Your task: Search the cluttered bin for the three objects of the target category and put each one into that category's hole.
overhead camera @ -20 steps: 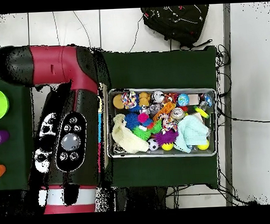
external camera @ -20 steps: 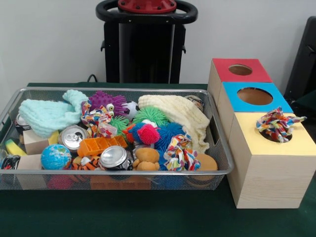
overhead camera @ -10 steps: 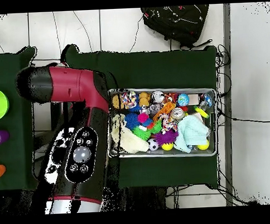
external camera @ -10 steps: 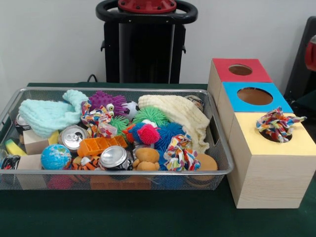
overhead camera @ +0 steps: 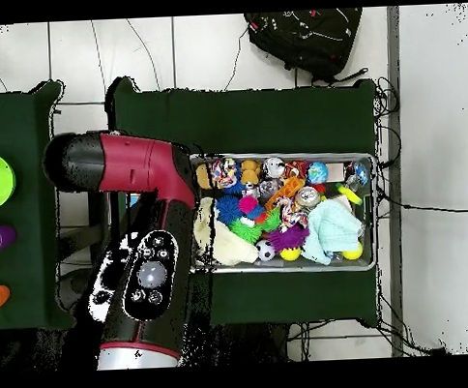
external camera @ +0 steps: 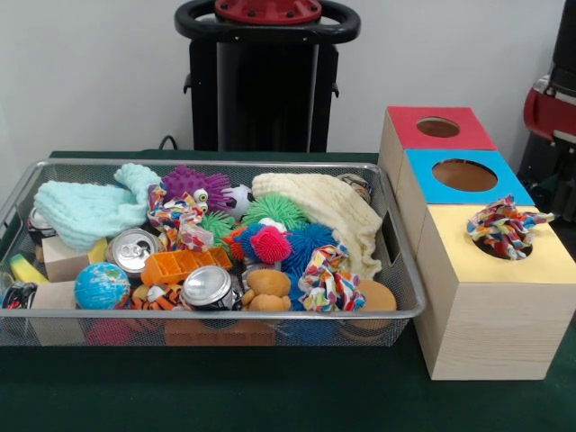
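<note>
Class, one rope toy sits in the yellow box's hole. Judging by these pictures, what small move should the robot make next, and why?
Probably swing the arm over the bin toward a rope toy near its front wall. A matching rope toy already rests in the yellow hole, two more lie among the clutter, and the arm now hangs beside the bin, its pincer hidden.

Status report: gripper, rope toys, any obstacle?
Gripper unseen. One multicoloured rope toy sits in yellow box's hole; another lies in wire bin. Nothing blocking.
</note>
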Motion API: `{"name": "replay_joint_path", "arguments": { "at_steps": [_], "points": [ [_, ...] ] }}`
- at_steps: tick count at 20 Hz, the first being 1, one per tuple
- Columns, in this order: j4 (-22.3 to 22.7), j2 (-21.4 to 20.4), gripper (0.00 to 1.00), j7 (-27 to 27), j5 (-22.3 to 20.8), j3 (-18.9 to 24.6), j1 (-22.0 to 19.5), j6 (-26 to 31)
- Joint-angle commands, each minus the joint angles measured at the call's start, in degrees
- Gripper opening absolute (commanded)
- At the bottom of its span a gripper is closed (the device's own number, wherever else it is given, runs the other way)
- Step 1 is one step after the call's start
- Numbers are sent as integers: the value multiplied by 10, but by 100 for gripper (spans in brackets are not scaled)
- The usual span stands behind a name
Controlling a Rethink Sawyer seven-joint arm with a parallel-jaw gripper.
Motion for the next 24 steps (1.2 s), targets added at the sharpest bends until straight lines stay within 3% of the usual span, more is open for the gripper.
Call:
{"name": "replay_joint_path", "arguments": {
  "at_steps": [1,2,4,10,14,17,24],
  "points": [
    [42,20,0,86,24,77,-11,52],
    [18,35,0,95,23,76,-12,62],
    [15,45,0,102,25,78,-10,62],
    [37,54,0,107,39,85,1,37],
    [78,33,0,96,45,88,6,27],
    [91,9,0,96,37,73,12,59],
    [57,-28,0,97,15,39,8,160]
  ]
}}
